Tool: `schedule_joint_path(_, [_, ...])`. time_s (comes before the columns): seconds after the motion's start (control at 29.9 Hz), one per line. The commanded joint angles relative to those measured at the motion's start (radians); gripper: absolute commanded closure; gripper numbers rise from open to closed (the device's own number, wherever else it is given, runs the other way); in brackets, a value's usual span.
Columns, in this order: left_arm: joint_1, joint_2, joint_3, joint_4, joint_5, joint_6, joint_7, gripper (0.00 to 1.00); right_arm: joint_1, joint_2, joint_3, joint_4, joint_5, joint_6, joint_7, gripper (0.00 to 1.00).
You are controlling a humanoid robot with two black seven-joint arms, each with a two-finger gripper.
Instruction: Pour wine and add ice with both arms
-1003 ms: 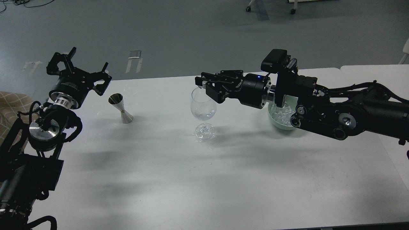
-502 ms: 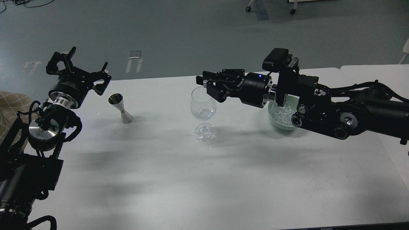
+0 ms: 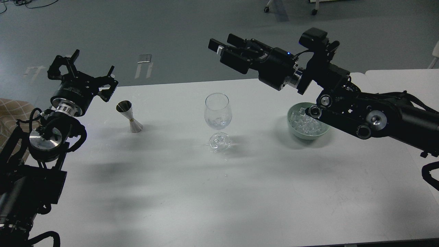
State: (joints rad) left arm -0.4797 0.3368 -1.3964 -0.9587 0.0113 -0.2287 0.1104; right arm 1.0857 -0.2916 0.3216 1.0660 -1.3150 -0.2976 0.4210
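At the left edge of the frame, the left arm rises as a stack of matte black housings, looped cables and brushed silver joint caps. Its left gripper sits at upper left, black claw fingers spread wide apart and holding nothing, beyond the far edge of the white table. Just right of it stands a small steel jigger, an hourglass of two cones, tilted slightly, with a dull metallic sheen. Near the centre of the frame, a clear stemmed wine glass stands upright on its round foot; glassy ice lumps lie low in the bowl, and whether any wine lies with them cannot be told. Above and right of the glass, the right gripper hangs high, well apart from the rim, its blocky black fingers slightly parted with nothing between them. Right of centre, a pale green round bowl holds a heap of irregular clear cubes. The right arm crosses the bowl's far rim and runs out at the right edge.
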Motion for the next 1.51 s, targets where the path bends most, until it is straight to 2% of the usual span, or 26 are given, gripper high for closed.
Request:
schedule_joint_path(0.0, [0.003,-0.005,0.002,0.0,0.003,0.0,-0.002,0.04,-0.065,0.06,0.193,-0.004,0.002,0.008,-0.007,0.0])
schedule_joint_path(0.17, [-0.002,-0.01,-0.001,0.0,0.001,-0.009,-0.017,0.04,-0.095,0.132,0.388,-0.033,0.035,0.018,-0.024,0.0])
schedule_joint_path(0.37, [-0.008,-0.007,0.011,0.0,0.004,-0.023,-0.028,0.04,-0.05,0.16,0.428,-0.086,0.218,0.022,-0.025,0.0])
schedule_joint_path(0.57, [-0.011,-0.013,0.008,0.002,0.003,-0.11,-0.031,0.04,-0.044,0.164,0.487,-0.156,0.488,0.026,-0.028,0.0])
schedule_joint_path(0.64, [-0.008,-0.013,0.013,0.002,0.004,-0.112,-0.031,0.04,-0.049,0.163,0.502,-0.166,0.563,0.037,-0.024,0.05])
schedule_joint_path(0.84, [-0.016,-0.018,0.019,0.002,0.004,-0.103,-0.032,0.04,-0.064,0.169,0.525,-0.193,0.744,0.112,-0.022,0.08])
schedule_joint_path(0.9, [-0.03,-0.019,0.023,0.002,0.006,-0.092,-0.032,0.04,-0.081,0.166,0.525,-0.195,0.766,0.153,-0.028,0.02])
schedule_joint_path(1.07, [-0.072,-0.044,0.063,0.041,0.006,-0.069,-0.031,0.03,-0.147,0.164,0.563,-0.225,0.83,0.32,-0.031,0.01])
schedule_joint_path(1.27, [-0.105,-0.058,0.099,0.069,0.006,-0.021,-0.032,0.03,-0.17,0.169,0.623,-0.386,0.925,0.376,-0.031,0.01])
schedule_joint_path(1.37, [-0.134,-0.062,0.129,0.104,0.006,-0.014,-0.032,0.03,-0.202,0.17,0.628,-0.383,0.927,0.411,-0.031,0.01])
schedule_joint_path(1.47, [-0.164,-0.062,0.157,0.117,0.015,-0.015,-0.044,0.03,-0.207,0.172,0.629,-0.383,0.927,0.404,-0.033,0.01])
